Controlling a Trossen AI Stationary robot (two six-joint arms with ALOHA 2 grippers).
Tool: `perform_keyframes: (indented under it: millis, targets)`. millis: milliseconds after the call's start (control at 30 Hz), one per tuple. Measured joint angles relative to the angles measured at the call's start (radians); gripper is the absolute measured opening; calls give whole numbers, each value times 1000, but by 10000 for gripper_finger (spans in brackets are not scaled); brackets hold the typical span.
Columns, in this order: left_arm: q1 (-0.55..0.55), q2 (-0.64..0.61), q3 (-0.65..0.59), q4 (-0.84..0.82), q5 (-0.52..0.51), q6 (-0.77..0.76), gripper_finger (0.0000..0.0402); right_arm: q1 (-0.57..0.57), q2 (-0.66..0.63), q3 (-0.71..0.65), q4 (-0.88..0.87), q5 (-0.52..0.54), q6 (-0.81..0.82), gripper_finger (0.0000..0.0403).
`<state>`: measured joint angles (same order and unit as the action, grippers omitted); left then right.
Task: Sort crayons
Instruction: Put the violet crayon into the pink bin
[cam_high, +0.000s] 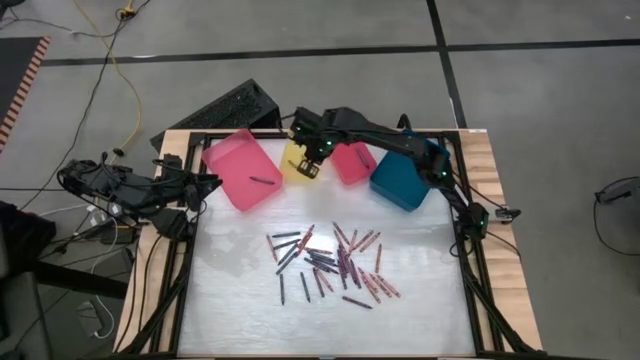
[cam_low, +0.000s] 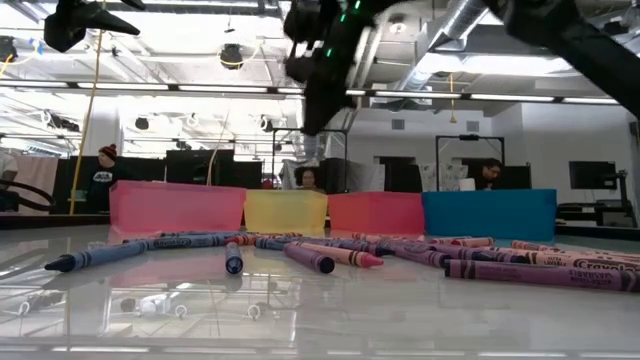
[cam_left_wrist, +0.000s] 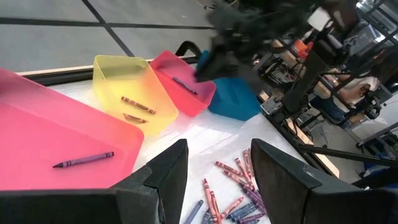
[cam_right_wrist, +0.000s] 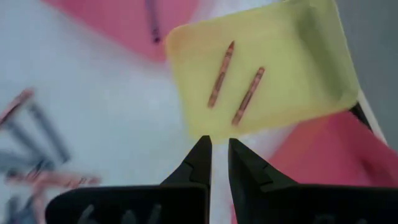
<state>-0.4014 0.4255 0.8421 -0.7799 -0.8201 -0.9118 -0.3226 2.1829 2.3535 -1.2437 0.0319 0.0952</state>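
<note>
Right gripper (cam_right_wrist: 216, 144): mine, hanging over the yellow tray (cam_high: 298, 172), fingers slightly apart with nothing between them. I read this as the spot for a drop, since the tray sits straight under my tips.
Yellow tray contents: two reddish crayons (cam_right_wrist: 235, 84) lie side by side on its floor, not touching. Judging by colour, this bin is for that shade.
Pink tray (cam_high: 243, 170): one dark crayon (cam_high: 263, 181) rests inside, so it seems kept for the dark or purple ones.
Red tray (cam_high: 352, 162): the left wrist view shows one dark stick (cam_left_wrist: 185, 85) in it; I cannot tell its exact colour.
Blue tray (cam_high: 400, 181): my own arm crosses above it, and I cannot see whether anything lies inside.
Tray row: the four stand edge to edge along the far side of the table (cam_high: 240, 300), well apart from the pile, which keeps sorted sticks from mixing with unsorted ones.
Pile (cam_high: 330, 262): most crayons remain loose in the middle of the table, crossing and touching each other, red, purple, blue and black mixed. Sorting looks barely begun.
Left gripper (cam_left_wrist: 214, 168): parked at the left edge of the table near the pink tray, fingers partly apart and empty, waiting.
Next, as I judge it: go to the pile and pick a stick lying clear of its neighbours.
</note>
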Motion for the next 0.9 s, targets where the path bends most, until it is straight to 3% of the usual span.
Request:
perform_keyframes:
  millis: [167,400,900]
  targets:
    - [0,0,0,0,1,-6,165,67,-89,0,-136,-1,18,49]
    - [0,0,0,0,1,-22,165,229,-183,0,-312,34,225,49]
    - [0,0,0,0,10,-106,165,648,-234,-25,-327,76,786,49]
